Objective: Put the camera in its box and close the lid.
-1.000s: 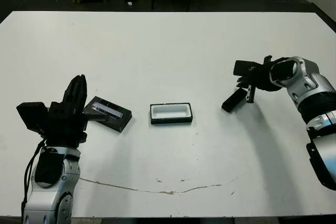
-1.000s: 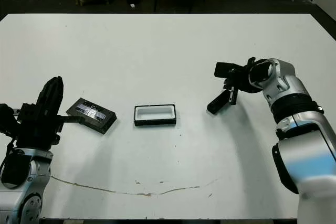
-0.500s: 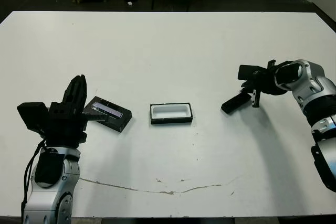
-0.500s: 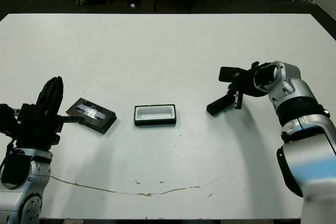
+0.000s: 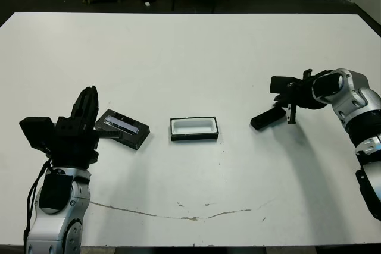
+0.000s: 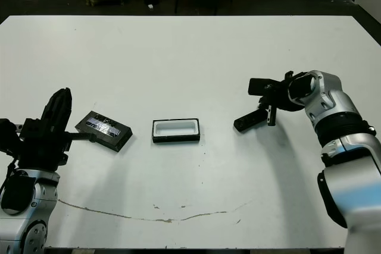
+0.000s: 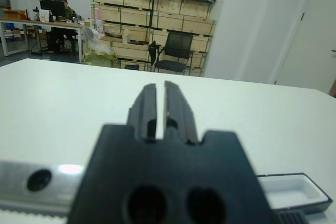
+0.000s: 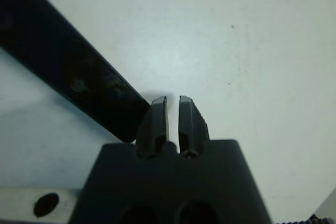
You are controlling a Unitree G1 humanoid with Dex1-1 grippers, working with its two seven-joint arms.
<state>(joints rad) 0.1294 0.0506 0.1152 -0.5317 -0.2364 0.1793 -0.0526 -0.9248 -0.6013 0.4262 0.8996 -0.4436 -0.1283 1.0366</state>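
Camera [image 5: 266, 119] flat on the bench [image 5: 190, 46] just beside the right jaws [image 5: 290, 115] — jaws nearly together, a slit between, holding nothing, tips down by the camera's end. Box [image 5: 194, 129] open, white lining up, between both jaws. Lid [image 5: 123, 128] just to the right of the left jaws [image 7: 161, 109] — also nearly together, empty.

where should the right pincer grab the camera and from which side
Grip the camera across its narrow width near mid-length, coming from above. It lies flat on the table as a slim bar, its near end pointing toward the box, so its long sides are free. The right pincer, at the bar's far end, would probably need opening first.
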